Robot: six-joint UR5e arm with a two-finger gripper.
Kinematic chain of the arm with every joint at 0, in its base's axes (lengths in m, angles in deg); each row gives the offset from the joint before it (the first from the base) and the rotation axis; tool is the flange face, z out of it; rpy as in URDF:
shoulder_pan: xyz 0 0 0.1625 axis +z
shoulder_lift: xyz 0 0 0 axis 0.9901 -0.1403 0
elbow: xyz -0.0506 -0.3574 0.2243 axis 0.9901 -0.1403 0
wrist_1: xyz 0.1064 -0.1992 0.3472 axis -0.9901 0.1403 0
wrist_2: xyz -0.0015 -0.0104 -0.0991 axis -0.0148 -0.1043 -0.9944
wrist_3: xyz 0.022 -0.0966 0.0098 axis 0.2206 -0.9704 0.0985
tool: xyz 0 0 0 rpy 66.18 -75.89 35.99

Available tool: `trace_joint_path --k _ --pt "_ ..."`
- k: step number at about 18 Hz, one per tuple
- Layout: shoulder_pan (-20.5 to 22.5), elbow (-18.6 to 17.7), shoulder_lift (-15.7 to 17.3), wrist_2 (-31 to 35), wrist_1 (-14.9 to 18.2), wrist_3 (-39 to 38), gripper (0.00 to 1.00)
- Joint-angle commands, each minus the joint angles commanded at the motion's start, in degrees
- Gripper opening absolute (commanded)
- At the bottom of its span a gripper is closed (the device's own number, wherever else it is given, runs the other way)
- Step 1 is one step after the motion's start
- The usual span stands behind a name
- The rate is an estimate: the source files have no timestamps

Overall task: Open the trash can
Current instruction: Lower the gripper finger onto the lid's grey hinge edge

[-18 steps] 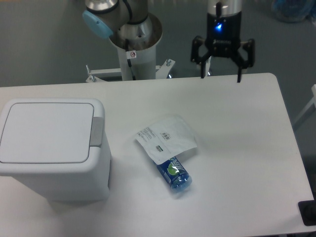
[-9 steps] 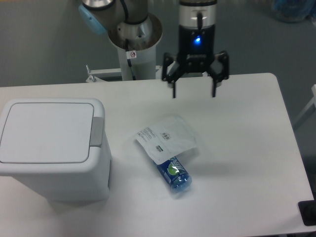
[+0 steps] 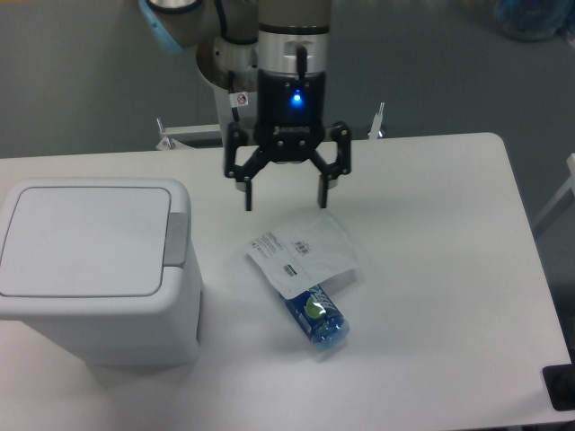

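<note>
Bare table [image 3: 431,269] between end effector [image 3: 285,206] and trash can [image 3: 94,269]; pouch [image 3: 304,251] and bottle [image 3: 318,319] seemingly just below, right.

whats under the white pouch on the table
A blue bottle sticks out from under the white pouch. Its lower end and green label show; its upper part is covered, so its cap can't be seen.

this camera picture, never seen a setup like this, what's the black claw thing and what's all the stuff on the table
The black claw is a two-finger gripper on the end of a robot arm, whose grey base stands behind the table. One fixed camera looks down from the front. The gripper's fingers are spread open and hold nothing; it hangs above the white table. On the left stands a big white trash can with its lid shut. In the middle lies a white packet resting partly over a blue bottle that lies on its side.
</note>
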Motion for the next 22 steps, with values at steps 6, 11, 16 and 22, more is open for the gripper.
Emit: trace_joint_path --k 6,11,16,22 --pt "-2.4 0.3 -2.3 -0.3 0.0 -1.3 1.0" --pt "-4.0 0.2 -3.0 -0.3 -0.1 -1.2 1.0" --pt "-4.7 -0.1 -4.4 -0.1 -0.1 -1.1 1.0" --pt "-5.1 -0.2 -4.8 -0.1 -0.2 -0.9 1.0"
